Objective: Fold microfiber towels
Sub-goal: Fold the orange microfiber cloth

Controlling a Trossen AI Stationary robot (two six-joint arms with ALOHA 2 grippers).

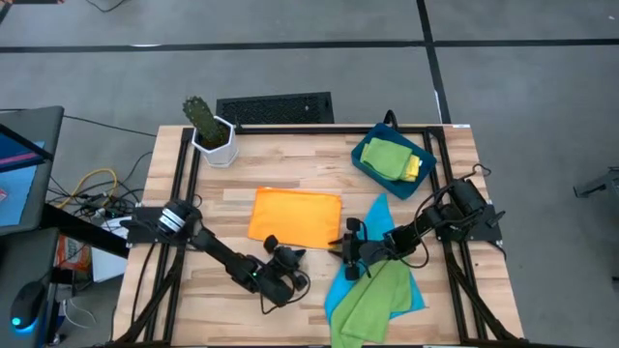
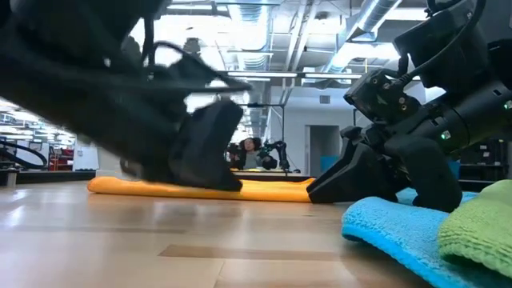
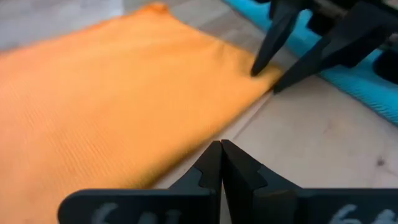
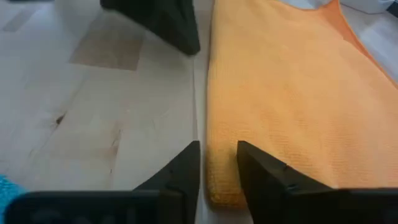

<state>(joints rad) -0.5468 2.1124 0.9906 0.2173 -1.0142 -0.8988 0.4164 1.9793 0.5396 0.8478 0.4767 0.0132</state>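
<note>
- Wooden slats make up the table [image 1: 290,184], which stands on a grey floor; a small potted cactus [image 1: 205,124] sits at its far left corner and a dark-blue tray [image 1: 365,155] at its far right.
- Judging by how things lie, the work is partly done: the tray already holds a folded lime green towel [image 1: 384,157] on top of a yellow towel [image 1: 413,169], only an edge of which shows.
- Three cloths appear left to finish: the orange towel [image 1: 295,217], the bright blue towel [image 1: 375,217] and a second lime green towel [image 1: 370,298].
- Spread flat in the middle of the table, the orange towel is a neat rectangle with a fine woven texture; whether it is already doubled over I cannot tell.
- Near the front right edge, the bright blue towel lies rumpled, with the second green towel heaped loosely on top of it, both clearly unfolded.
- Beside the orange towel's right-hand near corner, the right gripper [image 4: 217,163] is low on the table, its jaws a little apart and straddling the cloth's edge, not plainly pinching it.
- Just off the orange towel's front edge, the left gripper [image 3: 221,163] has its fingers pressed together and holds nothing.
</note>
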